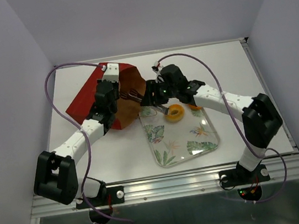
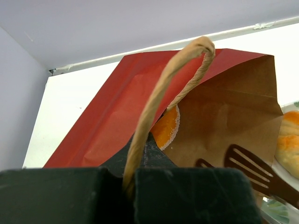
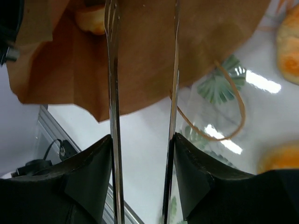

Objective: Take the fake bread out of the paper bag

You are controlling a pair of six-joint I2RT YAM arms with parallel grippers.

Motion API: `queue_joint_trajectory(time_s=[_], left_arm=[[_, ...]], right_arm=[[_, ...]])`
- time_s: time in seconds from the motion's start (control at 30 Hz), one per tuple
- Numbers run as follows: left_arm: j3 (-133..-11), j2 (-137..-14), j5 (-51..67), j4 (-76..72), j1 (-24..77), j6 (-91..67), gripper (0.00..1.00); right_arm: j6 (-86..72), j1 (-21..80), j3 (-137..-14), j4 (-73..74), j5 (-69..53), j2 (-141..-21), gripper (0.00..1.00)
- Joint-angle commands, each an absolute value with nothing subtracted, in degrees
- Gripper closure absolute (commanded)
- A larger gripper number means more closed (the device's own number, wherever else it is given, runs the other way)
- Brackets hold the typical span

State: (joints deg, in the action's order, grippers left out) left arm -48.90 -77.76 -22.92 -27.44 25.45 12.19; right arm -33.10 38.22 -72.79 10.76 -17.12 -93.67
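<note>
The left gripper (image 2: 130,179) is clamped on the handle (image 2: 159,98), lifting the bag (image 2: 117,107) open so the right gripper (image 3: 142,163), fingers closed on tongs (image 3: 113,93), can reach bread (image 2: 166,128) inside the bag; one bun (image 1: 173,113) lies just beside the bag on the tray (image 1: 198,144)

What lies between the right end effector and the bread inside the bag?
Only its tongs, reaching across the paper bag's brown flap; right wrist view.

Your right gripper (image 3: 142,154) clamps metal tongs (image 3: 113,93), both blades reaching up into the paper bag (image 3: 149,56). A golden bun (image 3: 91,21) shows inside, just left of one blade. A twine handle (image 3: 243,112) loops over the leaf-patterned tray (image 3: 219,86).
</note>
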Motion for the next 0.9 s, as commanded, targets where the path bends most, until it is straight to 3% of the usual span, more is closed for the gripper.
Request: queue_joint_trajectory(time_s=[0.0,0.33,0.87], left_arm=[[-49.6,-74.9,-24.1,-28.9,25.9,11.0,1.0],[-49.6,-73.8,-23.7,-28.8,25.9,10.9,1.0],[-49.1,-73.5,-24.3,-28.8,26.5,10.7,1.0]], right_arm=[[-38.5,38.4,-80.8,3.0,-19.3,-100.0,0.42],[-43.3,40.0,-92.1,1.3,-17.3,-115.2,0.39],[-48.4,41.7,-100.4,12.1,-7.6,-121.9,0.37]])
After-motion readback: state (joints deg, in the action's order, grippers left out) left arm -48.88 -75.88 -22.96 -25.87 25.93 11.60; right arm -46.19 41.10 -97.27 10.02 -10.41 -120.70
